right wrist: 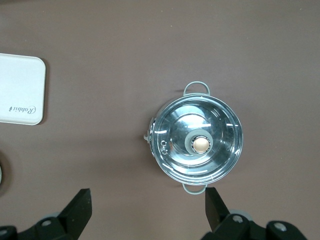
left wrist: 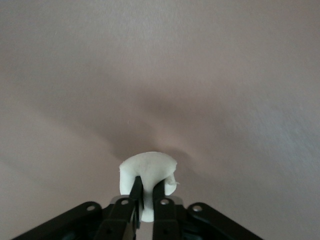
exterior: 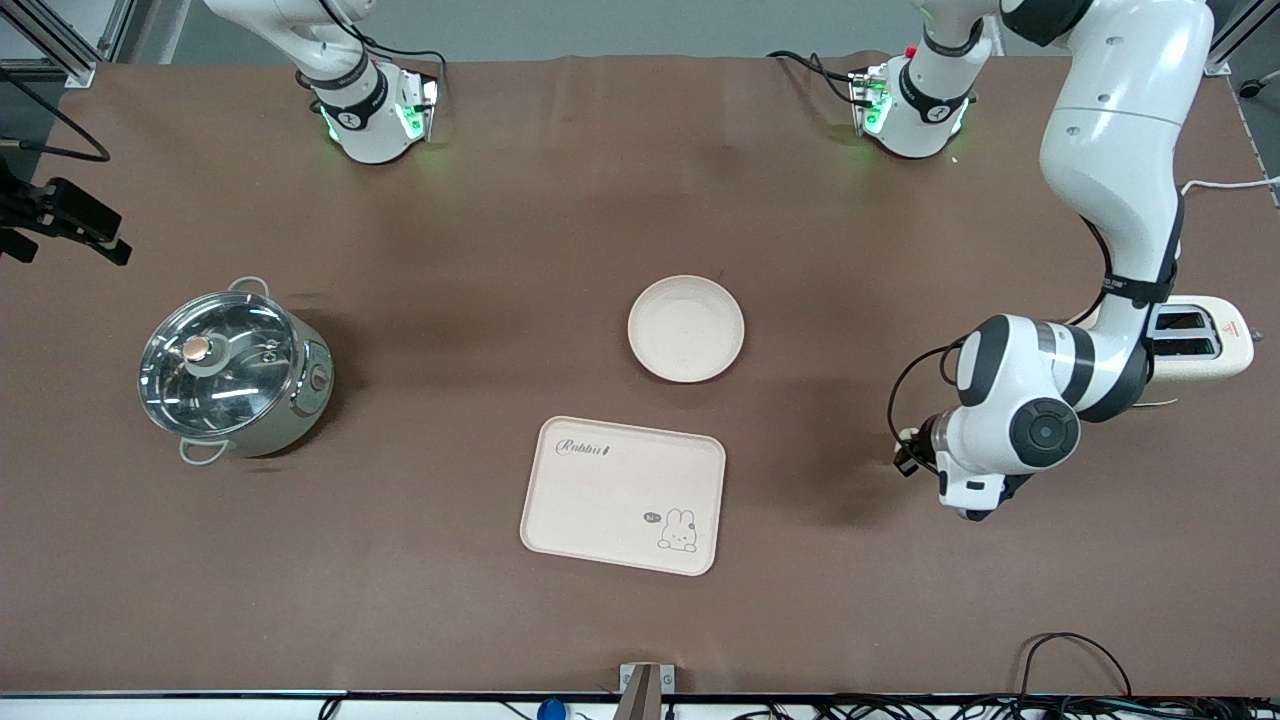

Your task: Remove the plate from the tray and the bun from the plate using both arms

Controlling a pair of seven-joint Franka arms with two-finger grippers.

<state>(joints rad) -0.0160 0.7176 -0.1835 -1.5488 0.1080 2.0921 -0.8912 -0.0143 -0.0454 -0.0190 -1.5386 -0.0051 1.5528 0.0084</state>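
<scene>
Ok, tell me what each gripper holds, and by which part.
The left gripper pinches the small pale cream bun at its lower middle, over bare table near the white toaster. The right gripper is open, holding nothing, above the steel lidded pot.

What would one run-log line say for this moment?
plate: off tray, bare | bun: in left gripper, at tablecloth | right gripper: open, above pot

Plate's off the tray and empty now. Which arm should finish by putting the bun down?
Left. The left gripper is pinching the bun low over bare table toward the left arm's end, so it only needs to let go. The right gripper waits open, high above the pot.
</scene>
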